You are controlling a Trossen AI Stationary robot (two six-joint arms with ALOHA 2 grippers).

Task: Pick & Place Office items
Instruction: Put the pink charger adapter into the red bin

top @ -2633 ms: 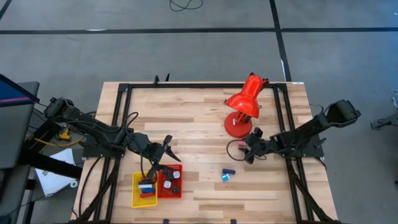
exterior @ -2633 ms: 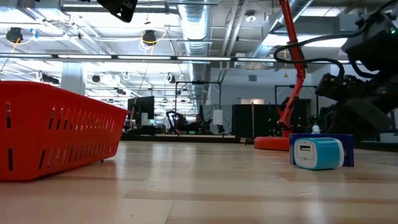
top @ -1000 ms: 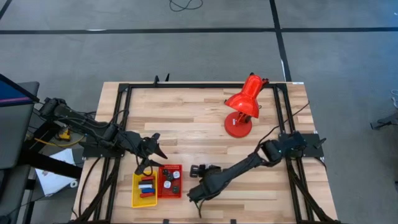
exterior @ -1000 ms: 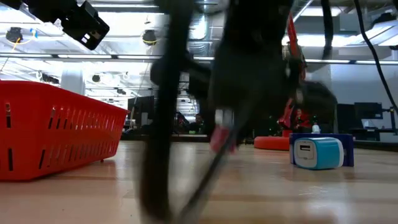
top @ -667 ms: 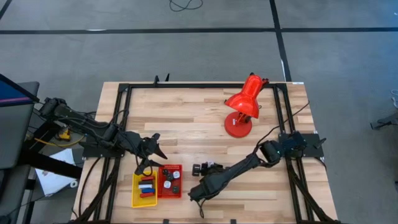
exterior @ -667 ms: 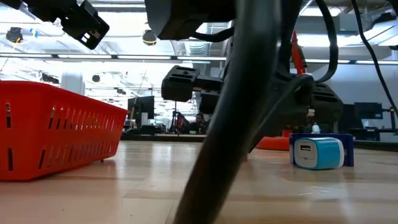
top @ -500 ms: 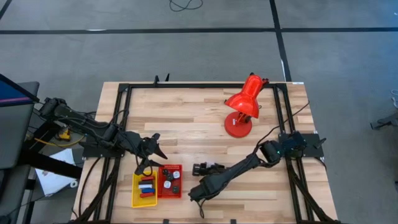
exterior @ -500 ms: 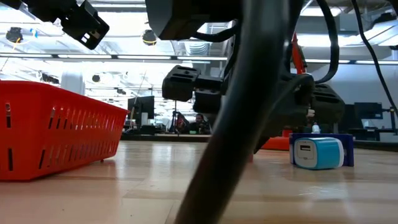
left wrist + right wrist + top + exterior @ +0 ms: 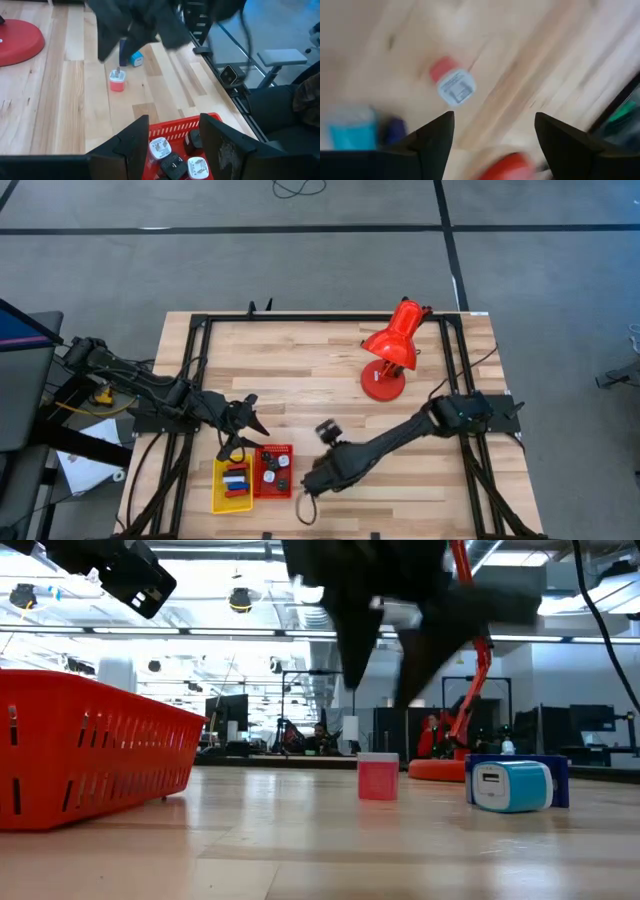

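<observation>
- Right tool (image 9: pixel 494 117), on the long arm reaching in from the right: a second ago it was down low at the worktop (image 9: pixel 300 370) with its fingers already apart. It is now lifted clear, its fingers spread wide and nothing between them: released.
- Left tool (image 9: pixel 173 118): it waits on the left, just beyond the far edge of the trays, in the same place as before. Its fingers are parted and it is empty.
- Red tray (image 9: pixel 90 755): it sits on the near left of the worktop and already holds several white and black pieces.
- Yellow tray (image 9: pixel 216 485): it touches the red tray's left side and holds blue, red and black pieces.
- Blue office item (image 9: pixel 505 785): this boxy piece rests on the worktop to the right of the pink one, slightly apart from it and untouched.
- Pink office item (image 9: pixel 377 778): it stands upright and alone on the worktop, directly below the raised right tool and just right of the red tray.
- Reading: the pink piece has been set down beside the tray, not in it. It probably needs one more pick, and the blue piece is not yet sorted either.
</observation>
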